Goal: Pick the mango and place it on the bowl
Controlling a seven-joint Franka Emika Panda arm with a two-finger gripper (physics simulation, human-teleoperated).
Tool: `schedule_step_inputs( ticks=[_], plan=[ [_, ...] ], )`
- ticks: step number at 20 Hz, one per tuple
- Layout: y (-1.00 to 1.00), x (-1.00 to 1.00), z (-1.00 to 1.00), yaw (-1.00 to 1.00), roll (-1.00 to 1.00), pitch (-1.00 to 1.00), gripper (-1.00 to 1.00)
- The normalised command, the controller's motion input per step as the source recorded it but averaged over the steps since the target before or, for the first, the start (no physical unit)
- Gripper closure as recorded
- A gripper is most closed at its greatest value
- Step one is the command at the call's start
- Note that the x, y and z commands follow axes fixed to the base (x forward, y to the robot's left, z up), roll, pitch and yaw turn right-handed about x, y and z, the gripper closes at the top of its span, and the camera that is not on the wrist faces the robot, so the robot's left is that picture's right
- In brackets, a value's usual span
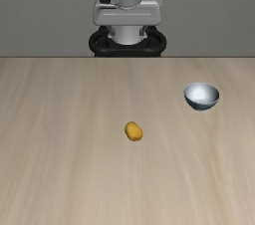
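Exterior view gives me the far edge of the surface [50,149] as a straight line across the upper third, with a plain grey wall [40,10] behind it. The robot base [127,42] stands at that edge, at 12 o'clock. The other 3 edges run past what I can see. Bare wood surrounds the mango [133,131] on every side, and the widest open stretch lies between 7 and 10 o'clock of it. The bowl [201,96] sits at about 2 o'clock from the mango, well apart from it, with open surface between the 2.

The mango lies just below the middle of the view, at 6 o'clock from the base, resting directly on the surface. It is a small oval, orange-yellow, a shade darker along its lower flank, with its long axis leaning a little toward 11 o'clock.

The surface is pale wood with fine grain running front to back. The bowl is round and shallow, upright, with a grey metallic sheen and a bright inside. The base is a black ring around a white cylinder, and above it sits a broad white and grey block of the arm [127,10]. I cannot tell whether the jaws are apart or together.
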Motion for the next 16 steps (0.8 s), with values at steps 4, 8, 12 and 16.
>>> schedule_step_inputs(
  ticks=[4,8,12,16],
  plan=[
    [0.0,1.0,0.0,0.0,0.0,0.0,-1.0],
    [0.0,1.0,0.0,0.0,0.0,0.0,-1.0],
    [0.0,1.0,0.0,0.0,0.0,0.0,-1.0],
    [0.0,1.0,0.0,0.0,0.0,0.0,-1.0]
  ],
)
